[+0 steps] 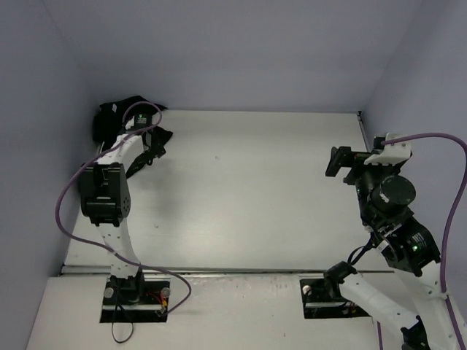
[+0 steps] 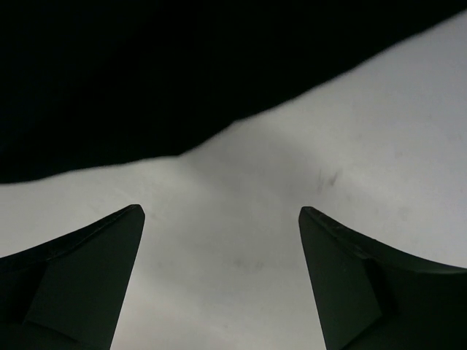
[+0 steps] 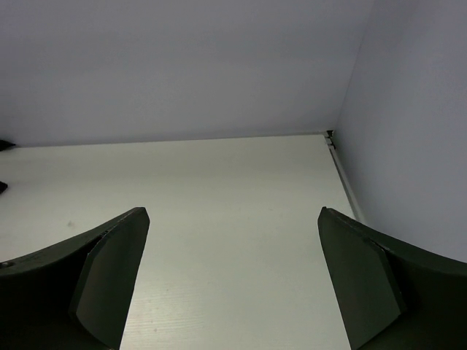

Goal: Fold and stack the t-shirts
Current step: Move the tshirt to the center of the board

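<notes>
T-shirt [image 1: 117, 114] lies bunched on white table [image 1: 255, 189], far-left corner, beside lilac walls [image 1: 255, 51].

The crumpled black cloth t-shirt [image 1: 119, 111] lies on the white flat table [image 1: 255, 189], in its far left corner, against the pale back wall [image 1: 241, 51] and the left side wall [image 1: 36, 109]. The left arm [image 1: 109, 197] runs from its base at the near left edge up to that corner. The left gripper [image 1: 151, 142] sits just right of and nearer than the t-shirt. In the left wrist view the t-shirt [image 2: 146, 73] lies ahead of the left gripper [image 2: 221, 211], apart from its fingertips, with table surface between them. The right gripper [image 1: 339, 162] stands near the table's right edge, well apart from the t-shirt. In the right wrist view the right gripper [image 3: 233, 211] faces the far right corner.
</notes>
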Controlling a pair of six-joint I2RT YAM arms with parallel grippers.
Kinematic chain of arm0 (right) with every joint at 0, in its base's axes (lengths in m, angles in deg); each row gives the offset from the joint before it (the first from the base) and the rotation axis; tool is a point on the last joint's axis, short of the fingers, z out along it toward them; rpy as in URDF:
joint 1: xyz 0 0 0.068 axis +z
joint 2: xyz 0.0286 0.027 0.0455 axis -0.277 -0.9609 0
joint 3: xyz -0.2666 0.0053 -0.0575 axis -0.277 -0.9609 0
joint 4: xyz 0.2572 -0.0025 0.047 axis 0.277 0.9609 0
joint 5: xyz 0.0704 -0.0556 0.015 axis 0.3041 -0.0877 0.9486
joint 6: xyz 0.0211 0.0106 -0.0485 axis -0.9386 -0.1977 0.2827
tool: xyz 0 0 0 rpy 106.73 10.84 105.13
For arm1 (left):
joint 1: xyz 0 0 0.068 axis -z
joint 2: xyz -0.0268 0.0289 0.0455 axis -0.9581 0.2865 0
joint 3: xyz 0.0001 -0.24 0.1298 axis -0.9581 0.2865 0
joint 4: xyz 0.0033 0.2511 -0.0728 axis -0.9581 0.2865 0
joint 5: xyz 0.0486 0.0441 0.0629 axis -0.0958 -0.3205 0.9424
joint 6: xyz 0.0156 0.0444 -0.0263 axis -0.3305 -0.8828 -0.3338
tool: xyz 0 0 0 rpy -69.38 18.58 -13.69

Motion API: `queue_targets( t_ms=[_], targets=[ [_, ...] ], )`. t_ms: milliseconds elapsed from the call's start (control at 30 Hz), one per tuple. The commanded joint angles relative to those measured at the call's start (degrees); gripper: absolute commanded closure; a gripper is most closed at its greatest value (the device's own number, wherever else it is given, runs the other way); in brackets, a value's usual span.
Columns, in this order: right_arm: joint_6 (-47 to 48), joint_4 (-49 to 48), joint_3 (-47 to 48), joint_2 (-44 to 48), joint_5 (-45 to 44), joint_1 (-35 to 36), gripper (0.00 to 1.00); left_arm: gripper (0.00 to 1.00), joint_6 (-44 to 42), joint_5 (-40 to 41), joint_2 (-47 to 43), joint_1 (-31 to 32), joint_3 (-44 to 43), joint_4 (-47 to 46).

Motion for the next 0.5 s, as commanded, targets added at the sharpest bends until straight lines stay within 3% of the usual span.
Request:
queue_targets(
  t_ms=[0, 333, 467],
  targets=[
    [-3.03, -3.85, -0.72, -1.22, 2.93, 0.28, 0.0, 0.16, 5.02, 3.31, 5.97, -1.69, -11.39, -2.49],
    [-4.68, -3.04, -1.13, -3.58, 3.42, 0.28, 0.0, 0.17, 4.46, 7.75, 17.0, -5.46, -21.08, -2.46],
    [-4.41, -3.08, -0.88, -4.48, 3.07, 0.28, 0.0, 0.23, 3.99, 8.0, 20.2, -6.47, -23.38, -0.53]
  ],
)
